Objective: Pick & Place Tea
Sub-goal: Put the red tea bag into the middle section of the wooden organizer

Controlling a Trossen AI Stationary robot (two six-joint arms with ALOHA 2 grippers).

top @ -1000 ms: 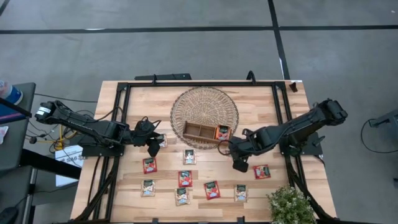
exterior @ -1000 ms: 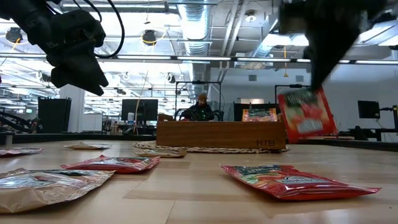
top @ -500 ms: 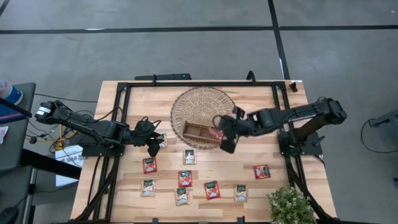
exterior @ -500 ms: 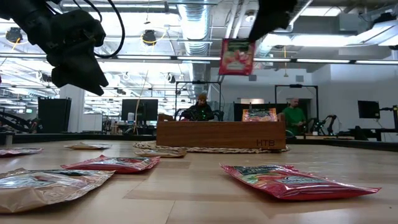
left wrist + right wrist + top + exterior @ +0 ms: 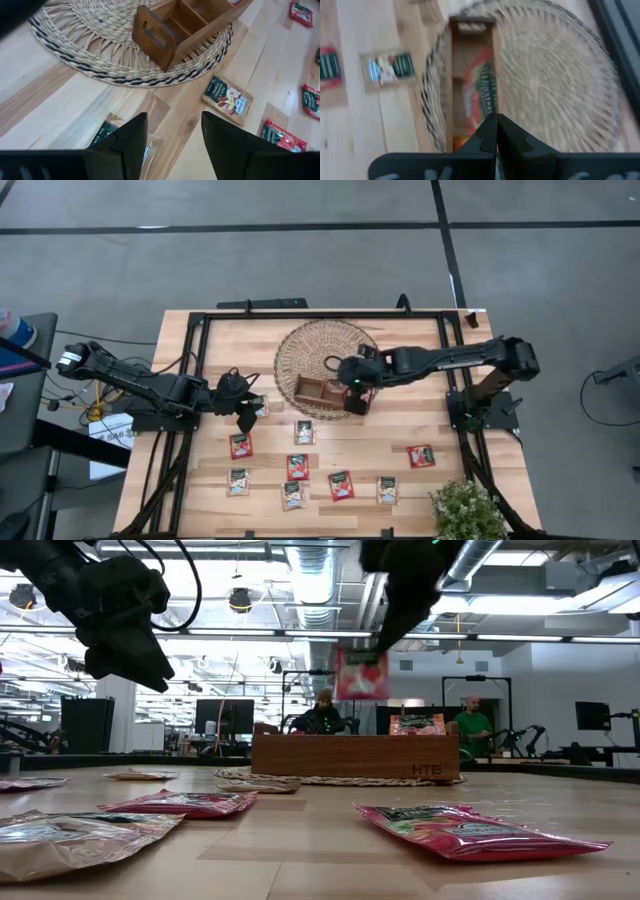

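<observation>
My right gripper is shut on a red tea sachet and hovers over the brown wooden tray, which stands on a round woven mat. An orange sachet stands in the tray's right compartment. My left gripper is open and waits left of the mat, its fingers above a cream sachet lying flat on the table. Several more red and cream sachets lie flat on the near half of the table, among them a red one and a cream one. My right gripper pinches the red sachet by its upper edge between the two fingers, coming from above and pointing down. The sachet hangs upright below the fingertips, lifted clear above the middle of the tray.
A potted plant stands at the near right corner. A black frame runs round the table's edges. People stand in the room beyond the table in the low view. Bare wood lies between the mat and the sachet rows.
My right gripper has carried the red sachet from low over the table's right side up and toward the left, to above the tray. The sachet was lifted high half a second ago and now hangs lower, just above the tray. The left arm has kept still.
</observation>
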